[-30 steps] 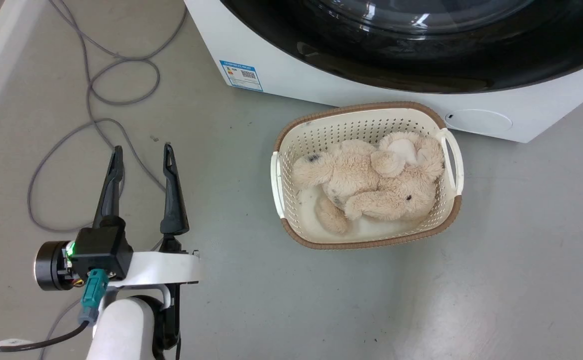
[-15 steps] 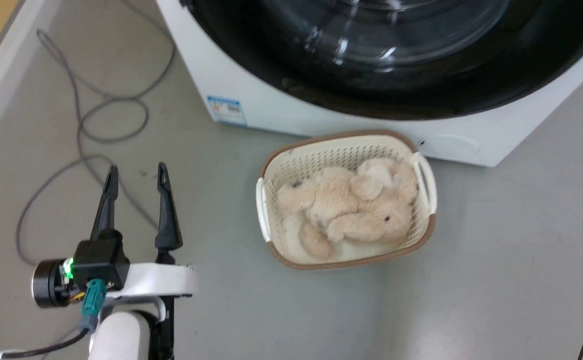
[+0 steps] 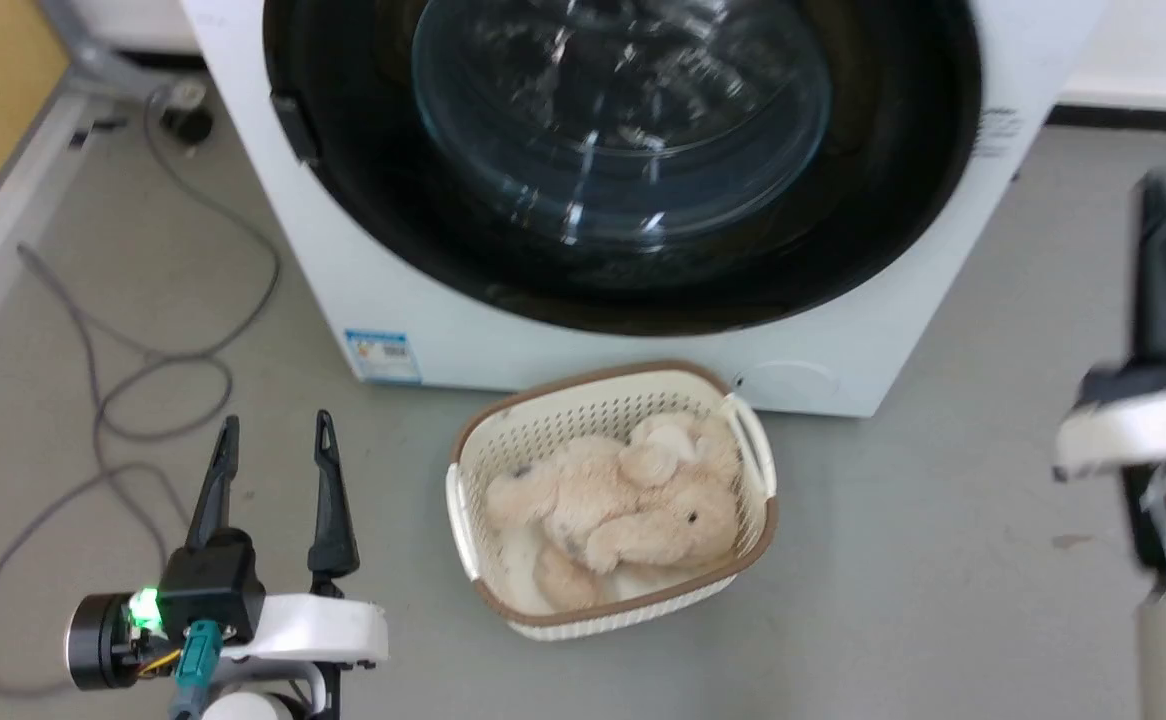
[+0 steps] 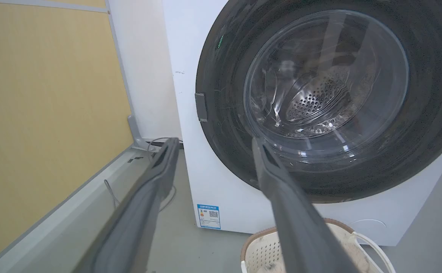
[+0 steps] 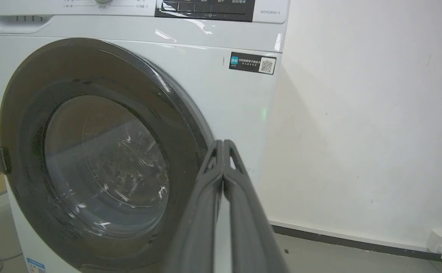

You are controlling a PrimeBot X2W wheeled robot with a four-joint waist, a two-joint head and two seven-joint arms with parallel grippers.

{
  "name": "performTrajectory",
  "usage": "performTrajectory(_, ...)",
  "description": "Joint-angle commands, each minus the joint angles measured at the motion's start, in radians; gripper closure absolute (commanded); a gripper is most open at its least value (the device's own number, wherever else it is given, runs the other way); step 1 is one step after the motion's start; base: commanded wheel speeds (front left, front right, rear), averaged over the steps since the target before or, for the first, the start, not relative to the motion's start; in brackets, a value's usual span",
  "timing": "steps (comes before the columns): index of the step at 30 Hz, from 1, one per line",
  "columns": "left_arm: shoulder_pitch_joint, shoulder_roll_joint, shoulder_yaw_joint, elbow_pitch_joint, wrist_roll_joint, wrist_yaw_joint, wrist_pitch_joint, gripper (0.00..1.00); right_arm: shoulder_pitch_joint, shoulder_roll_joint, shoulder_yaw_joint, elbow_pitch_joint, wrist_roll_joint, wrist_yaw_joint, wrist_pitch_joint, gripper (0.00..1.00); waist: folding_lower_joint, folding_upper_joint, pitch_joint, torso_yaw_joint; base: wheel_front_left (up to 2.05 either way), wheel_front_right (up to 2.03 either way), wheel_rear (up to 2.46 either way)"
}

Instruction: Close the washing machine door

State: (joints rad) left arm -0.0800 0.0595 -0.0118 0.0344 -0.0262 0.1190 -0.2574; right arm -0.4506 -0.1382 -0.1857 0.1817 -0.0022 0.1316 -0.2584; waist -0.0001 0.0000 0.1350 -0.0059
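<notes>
White washer with the door closed, both grippers off it

Black-rimmed washing machine door (image 3: 623, 140) looks flush against the front of the washing machine (image 3: 343, 290), and you can see the steel drum holes through the glass in the left wrist view. Left gripper (image 3: 275, 425) hangs low over the grey floor (image 3: 893, 600) on the machine's left, fingers spread wide with nothing between them. Right gripper (image 5: 221, 145) is pinched tight, fingertips touching, empty, pointing at the door's right edge but not on it. Cream basket (image 3: 583, 378) with a plush toy (image 3: 623, 500) inside sits right in front of the machine, near the blue sticker (image 3: 383, 356).
</notes>
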Motion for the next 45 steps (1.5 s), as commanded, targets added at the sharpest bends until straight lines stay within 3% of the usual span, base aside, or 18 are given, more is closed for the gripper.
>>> performTrajectory(1,0.017,0.006,0.003,-0.003,0.010,-0.001,-0.004,0.00,0.049,0.011,0.019,0.001,0.007,-0.001,-0.003,1.00,0.0001,0.0000,-0.039,-0.031,0.00,0.00,0.00)
performTrajectory(10,0.074,0.011,0.009,-0.007,0.010,0.005,-0.004,0.00,0.217,0.047,0.111,0.068,0.089,-0.001,-0.003,1.00,0.0001,0.0000,-0.101,-0.068,0.00,0.00,0.00)
performTrajectory(11,0.093,0.010,0.006,-0.011,0.005,0.001,-0.004,0.00,0.269,0.058,0.121,0.073,0.094,-0.001,-0.003,0.56,0.0001,0.0000,-0.115,-0.082,0.00,0.00,0.00)
performTrajectory(12,0.099,0.009,0.005,-0.013,0.003,-0.001,-0.004,0.00,0.285,0.063,0.120,0.069,0.097,-0.001,-0.003,0.33,0.0001,0.0000,-0.118,-0.087,0.00,0.00,0.00)
performTrajectory(13,0.105,0.009,0.004,-0.013,0.003,-0.002,-0.004,0.00,0.301,0.067,0.120,0.068,0.102,-0.001,-0.003,0.00,0.0001,0.0000,-0.120,-0.092,0.00,0.00,0.00)
performTrajectory(28,0.146,0.005,-0.005,-0.012,-0.005,-0.017,-0.004,0.00,0.457,0.088,0.130,-0.057,0.156,-0.001,-0.003,0.00,0.0001,0.0000,-0.139,-0.124,0.00,0.00,0.00)
performTrajectory(29,0.139,0.007,-0.005,-0.011,-0.004,-0.017,0.000,1.00,0.445,0.082,0.128,-0.050,0.153,0.000,0.000,1.00,0.0001,0.0000,-0.139,-0.124,0.00,0.00,0.00)
performTrajectory(45,0.131,0.005,-0.003,-0.013,-0.001,-0.029,0.033,1.00,0.446,0.083,0.135,-0.066,0.135,0.000,0.032,1.00,0.0001,0.0000,-0.139,-0.108,0.00,0.00,0.00)
